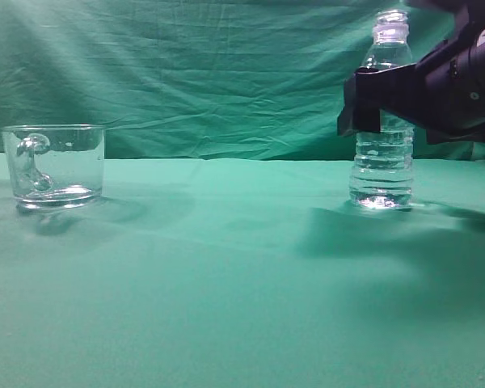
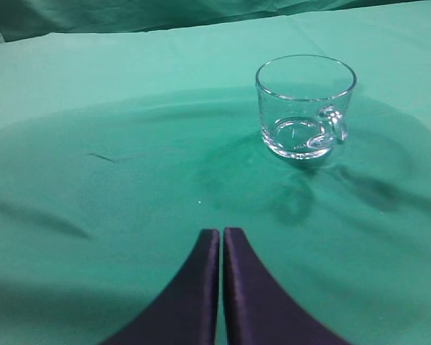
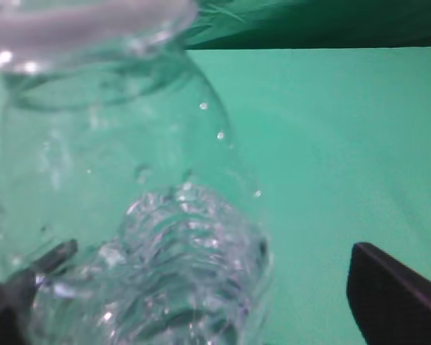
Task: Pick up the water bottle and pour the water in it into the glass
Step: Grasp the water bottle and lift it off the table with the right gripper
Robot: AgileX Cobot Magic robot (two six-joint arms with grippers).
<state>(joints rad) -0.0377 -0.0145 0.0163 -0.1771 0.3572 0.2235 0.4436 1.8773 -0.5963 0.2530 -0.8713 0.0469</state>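
Observation:
The water bottle stands upright on the green cloth at the right, cap off, with water in its ribbed lower part. My right gripper is open around the bottle's middle. In the right wrist view the bottle fills the space between the jaws; the right finger stands clear of it, and the left finger is at its side. The glass, a clear mug with a handle, stands empty at the far left. It also shows in the left wrist view, ahead and right of my shut, empty left gripper.
A green cloth covers the table and a wrinkled green backdrop hangs behind it. The cloth between glass and bottle is bare. The left arm does not show in the exterior view.

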